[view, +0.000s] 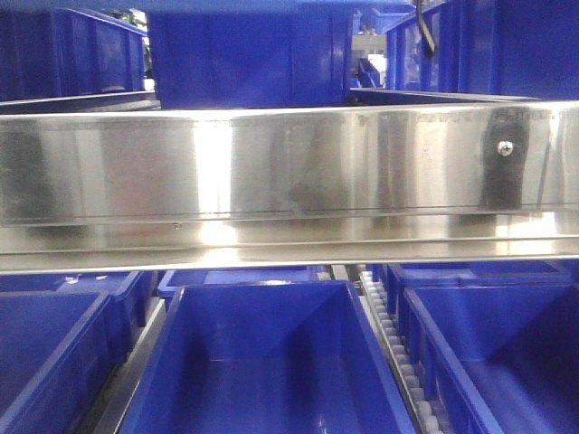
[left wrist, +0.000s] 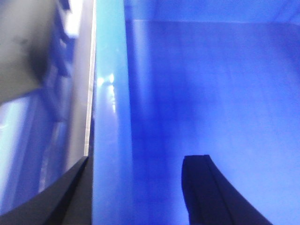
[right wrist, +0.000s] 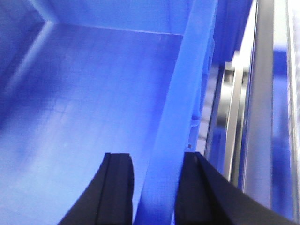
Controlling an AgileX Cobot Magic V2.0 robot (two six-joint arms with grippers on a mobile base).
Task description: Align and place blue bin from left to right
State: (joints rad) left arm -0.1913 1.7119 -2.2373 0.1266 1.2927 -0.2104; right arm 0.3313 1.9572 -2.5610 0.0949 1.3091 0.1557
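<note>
The blue bin (right wrist: 93, 93) fills both wrist views, open-topped and empty. My right gripper (right wrist: 154, 157) is shut on the bin's right wall rim (right wrist: 178, 93), with one black finger inside the bin and one outside. My left gripper (left wrist: 140, 157) straddles the left wall rim (left wrist: 110, 117). Its outer finger (left wrist: 65, 197) lies against the wall, while its inner finger (left wrist: 211, 192) stands apart from it over the bin floor. Only a black fingertip of my right gripper shows in the front view, where an empty blue bin (view: 271, 362) sits low in the middle.
A wide steel rail (view: 289, 172) crosses the front view, with blue bins above it (view: 244, 54) and below at left (view: 54, 353) and right (view: 507, 344). A roller track (view: 393, 344) runs right of the middle bin. Steel rails (right wrist: 260, 117) stand right of the gripped wall.
</note>
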